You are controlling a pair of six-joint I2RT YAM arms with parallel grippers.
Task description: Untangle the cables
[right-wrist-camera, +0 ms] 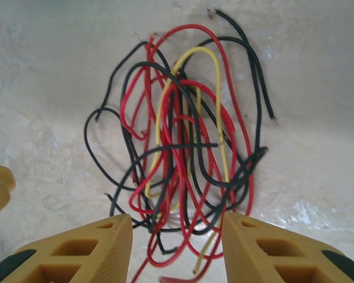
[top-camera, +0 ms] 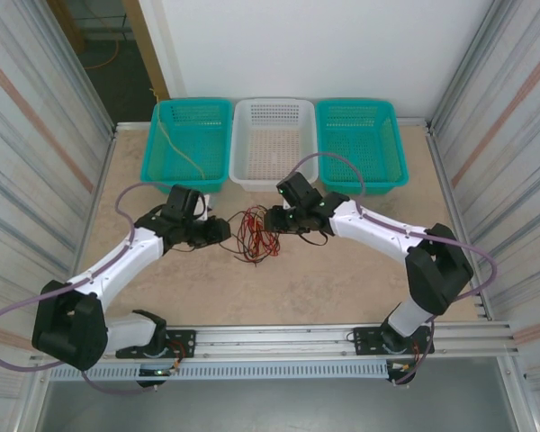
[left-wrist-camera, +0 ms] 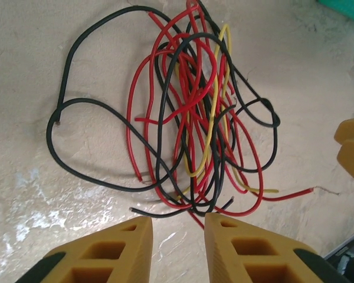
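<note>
A tangled heap of thin red, black and yellow cables (top-camera: pixel 254 234) lies on the table between the two arms. In the left wrist view the cables (left-wrist-camera: pixel 192 112) spread just beyond my left gripper (left-wrist-camera: pixel 178 227), which is open with bare table between its yellow fingers (left-wrist-camera: pixel 115 250). The right wrist view has the cables (right-wrist-camera: pixel 183 153) reaching down between the fingers of my right gripper (right-wrist-camera: pixel 177 227), partly open, with several loops lying in the gap. In the top view the left gripper (top-camera: pixel 218 232) sits left of the heap and the right gripper (top-camera: pixel 274 219) right of it.
Three baskets stand along the far edge: a teal one (top-camera: pixel 187 142) holding a thin yellowish wire, a white one (top-camera: pixel 272 142), and another teal one (top-camera: pixel 360 144). Corrugated walls close in both sides. Bare table lies in front of the heap.
</note>
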